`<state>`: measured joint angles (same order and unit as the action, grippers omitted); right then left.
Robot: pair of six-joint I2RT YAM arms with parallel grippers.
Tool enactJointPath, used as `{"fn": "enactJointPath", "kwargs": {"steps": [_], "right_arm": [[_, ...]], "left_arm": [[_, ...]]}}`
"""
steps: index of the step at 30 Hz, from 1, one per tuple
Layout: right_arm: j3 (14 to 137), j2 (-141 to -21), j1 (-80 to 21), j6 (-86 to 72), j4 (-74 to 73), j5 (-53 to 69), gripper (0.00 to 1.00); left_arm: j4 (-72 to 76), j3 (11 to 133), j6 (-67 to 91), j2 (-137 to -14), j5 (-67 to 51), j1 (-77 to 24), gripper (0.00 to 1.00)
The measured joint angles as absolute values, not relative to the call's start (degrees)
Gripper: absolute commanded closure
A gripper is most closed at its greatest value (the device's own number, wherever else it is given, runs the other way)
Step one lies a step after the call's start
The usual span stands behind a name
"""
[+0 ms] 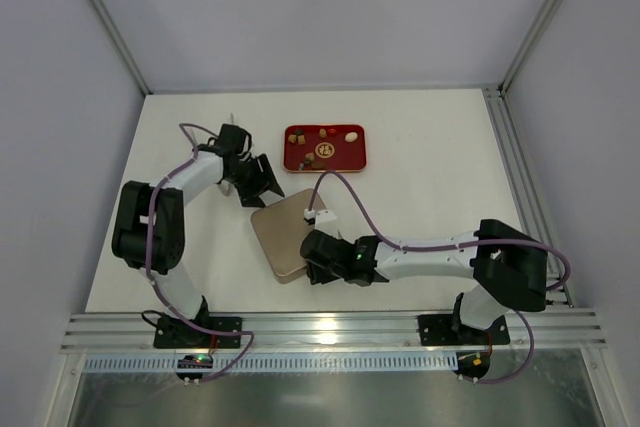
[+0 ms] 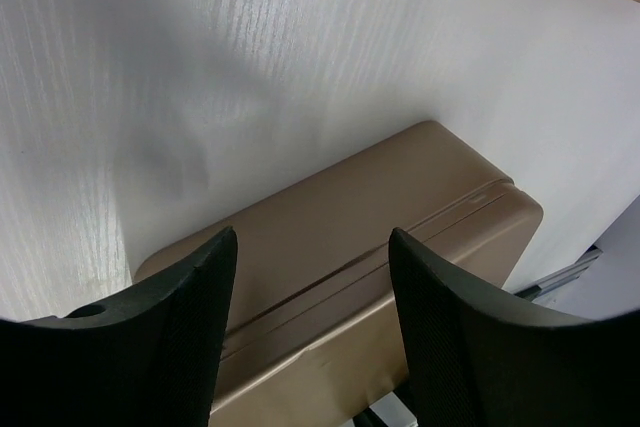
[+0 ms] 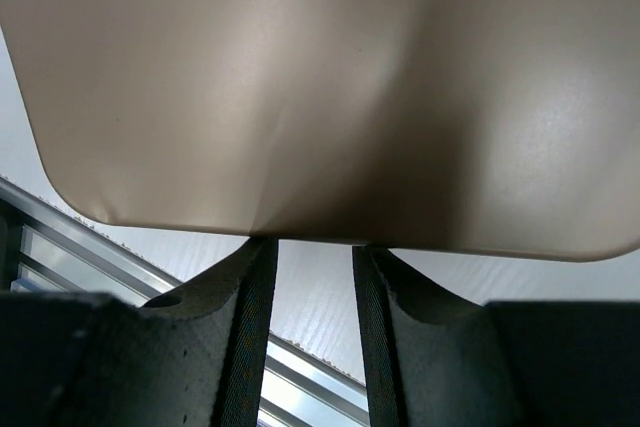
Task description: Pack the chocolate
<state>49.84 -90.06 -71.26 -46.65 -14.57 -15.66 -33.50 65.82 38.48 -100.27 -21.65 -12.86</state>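
The tan box point(image 1: 287, 238) lay flat on the white desk point(image 1: 430, 197), its lid down, between the two arms and near their side of the desk. The red tray point(image 1: 325, 148) with the chocolates point(image 1: 324, 151) stood farther back, well apart from the box.

The right claw point(image 3: 310, 247) was at the near rim of the box with its fingers set narrowly apart. It seemed to nip the thin edge of the lid, but the contact was in shadow, so I could not tell if it was clamped. I judged it was placed there to work the lid.

The left claw point(image 2: 310, 287) hovered wide apart above the far corner of the box, perhaps to steady it.

The box looked smooth, satin, with rounded corners and a seam along its side. The desk had a fine grain.
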Motion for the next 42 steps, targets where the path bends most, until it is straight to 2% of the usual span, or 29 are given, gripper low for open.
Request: {"fn": "enactJointPath", "kwargs": {"steps": [17, 22, 26, 33, 42], "right_arm": [[52.9, -93.2, -71.5, -45.8, -15.5, -16.5, 0.61], [52.9, -93.3, -71.5, -45.7, -15.7, -16.3, 0.60], [52.8, -92.4, -71.5, -45.3, -16.4, -16.3, 0.55], [51.4, -85.9, -71.5, -45.1, -17.9, -15.8, 0.52], [51.1, -73.3, -68.9, -43.0, -24.3, -14.7, 0.37]], "left_arm": [[-31.4, 64.4, 38.5, -100.5, -22.2, -13.4, 0.44], [-31.3, 64.3, 38.3, -100.5, -22.2, -13.4, 0.40], [-32.7, 65.3, 38.2, -100.5, -22.4, -12.5, 0.38], [-35.3, 73.8, 37.2, -100.7, -22.6, -8.7, 0.33], [-38.2, 75.4, 36.9, -96.1, -21.2, -7.5, 0.21]]}}
